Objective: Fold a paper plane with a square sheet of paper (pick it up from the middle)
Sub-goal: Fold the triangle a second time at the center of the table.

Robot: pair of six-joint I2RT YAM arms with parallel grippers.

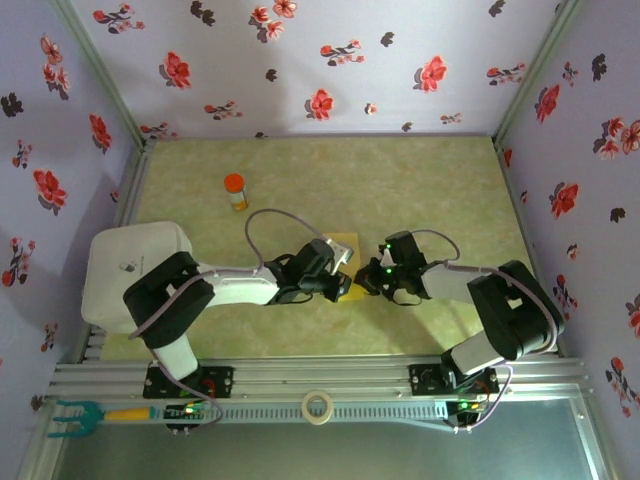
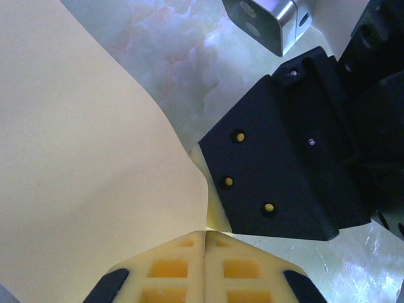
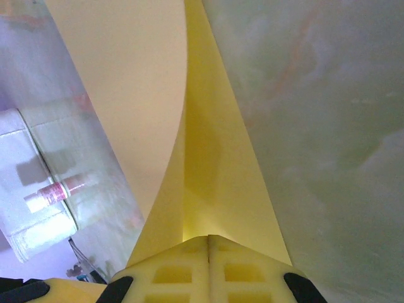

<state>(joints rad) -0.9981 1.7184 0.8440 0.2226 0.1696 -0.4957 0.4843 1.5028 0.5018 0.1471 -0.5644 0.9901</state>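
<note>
1. The right claw [image 3: 208,243] is seen at the bottom edge, its two yellow pads [image 3: 170,274] pressed together with no gap between them.
2. The square sheet of paper [image 3: 214,158] is pinched right at the pad tips. A sharp crease is seen running straight up from the grip.
3. One bright yellow flap is spread to the right of the crease, and a paler one is seen curving away to the upper left.
4. The green marbled worktop [image 3: 315,126] is shown on the right, beyond the paper.
5. A small bottle [image 3: 55,192] is caught far left, blurred, well apart from the paper.
</note>
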